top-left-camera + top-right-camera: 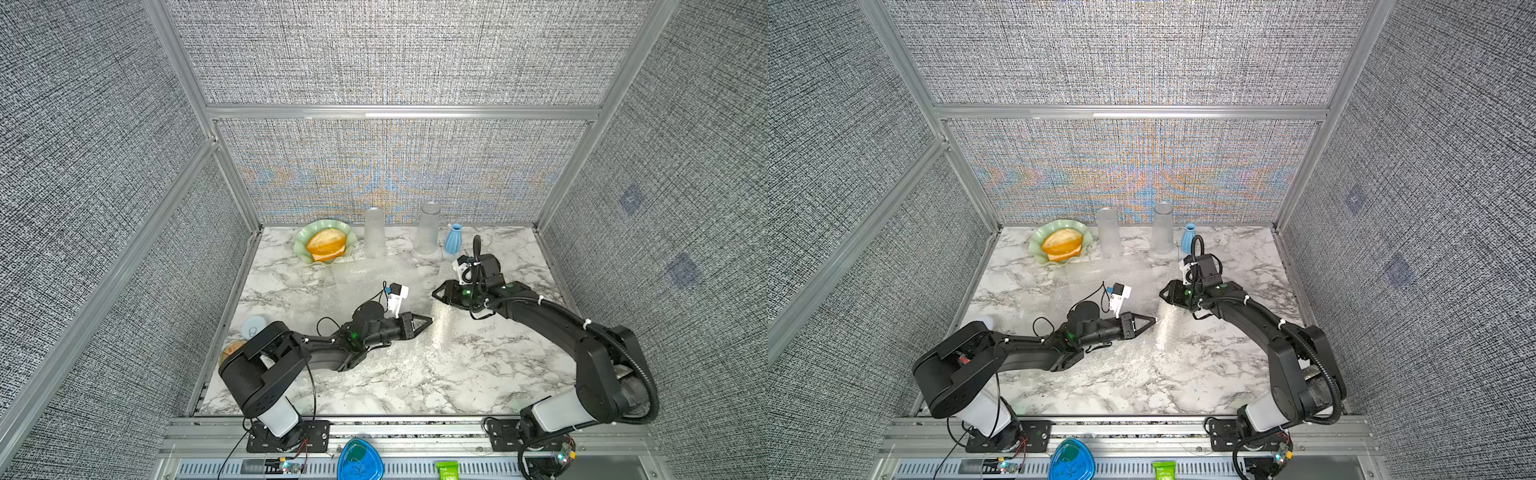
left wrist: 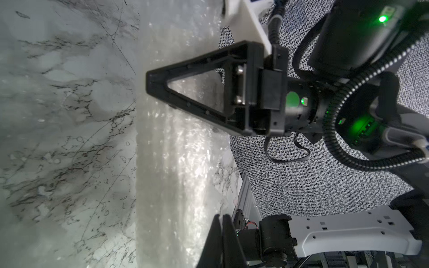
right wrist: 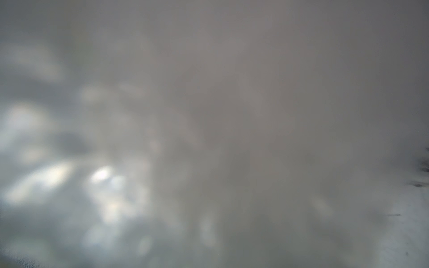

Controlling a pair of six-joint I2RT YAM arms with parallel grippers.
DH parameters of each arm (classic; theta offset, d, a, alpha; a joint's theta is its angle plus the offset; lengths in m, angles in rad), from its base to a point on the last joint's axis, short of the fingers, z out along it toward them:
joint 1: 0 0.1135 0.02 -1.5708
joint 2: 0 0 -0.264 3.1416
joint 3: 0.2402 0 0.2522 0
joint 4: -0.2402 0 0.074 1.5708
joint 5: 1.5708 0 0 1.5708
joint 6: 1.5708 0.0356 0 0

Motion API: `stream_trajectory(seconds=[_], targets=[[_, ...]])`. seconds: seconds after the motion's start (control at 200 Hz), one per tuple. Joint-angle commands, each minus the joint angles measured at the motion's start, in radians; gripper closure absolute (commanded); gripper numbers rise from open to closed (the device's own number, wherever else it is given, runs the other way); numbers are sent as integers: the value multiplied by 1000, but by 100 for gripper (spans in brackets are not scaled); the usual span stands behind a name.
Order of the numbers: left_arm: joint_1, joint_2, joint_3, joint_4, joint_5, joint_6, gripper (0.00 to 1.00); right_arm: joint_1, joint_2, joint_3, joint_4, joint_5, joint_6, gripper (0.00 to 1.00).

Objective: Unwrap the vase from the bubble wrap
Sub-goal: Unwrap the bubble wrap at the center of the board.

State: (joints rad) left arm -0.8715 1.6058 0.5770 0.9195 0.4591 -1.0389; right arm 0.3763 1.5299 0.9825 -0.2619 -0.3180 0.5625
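Two bits of clutter sit nearest you on the front rail: a blue lid-like thing (image 1: 359, 460) and a green packet (image 1: 446, 470). Further in on the marble table (image 1: 415, 386), your left gripper (image 1: 430, 319) has its jaws pressed together right at the edge of the bubble wrap (image 1: 441, 332). From the left wrist view (image 2: 220, 224) you can't tell whether any film is actually caught between them.

That wrap is a crinkly clear strip standing up mid-table between your two grippers, with more of it spread flat further back (image 1: 365, 270). Your right gripper (image 1: 434, 294) sits just beyond, jaws about half open around the top edge of the raised strip and pinching it. Your right wrist camera is just grey blur with a few glints.

Along the back wall there's a green wavy plate (image 1: 303, 245) holding a bread roll (image 1: 327, 244), then two upright clear rolls (image 1: 374, 232) (image 1: 429, 228), then the blue vase (image 1: 454, 239), bare and upright, well apart from both grippers.
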Motion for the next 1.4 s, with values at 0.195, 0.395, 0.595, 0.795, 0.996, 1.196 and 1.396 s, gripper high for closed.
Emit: stream_trajectory(seconds=[0.195, 0.395, 0.595, 0.795, 0.996, 1.196, 1.396], targets=[[-66, -3, 18, -62, -92, 88, 100, 23, 139, 66, -145, 176, 3, 80], [-99, 19, 27, -88, -127, 115, 100, 52, 228, 142, -241, 264, 8, 74], [-127, 34, 64, -134, -152, 143, 100, 72, 292, 241, -329, 288, 23, 42], [-141, 42, 114, -209, -155, 173, 100, 52, 193, 302, -320, 231, 17, 15], [-151, 87, 182, -264, -146, 192, 100, -16, 67, 292, -312, 167, -2, 8], [-180, 188, 314, -345, -129, 217, 100, -131, -94, 186, -311, 197, -4, 8], [-211, 328, 512, -479, -105, 244, 100, -180, -280, 107, -291, 302, -13, 8]])
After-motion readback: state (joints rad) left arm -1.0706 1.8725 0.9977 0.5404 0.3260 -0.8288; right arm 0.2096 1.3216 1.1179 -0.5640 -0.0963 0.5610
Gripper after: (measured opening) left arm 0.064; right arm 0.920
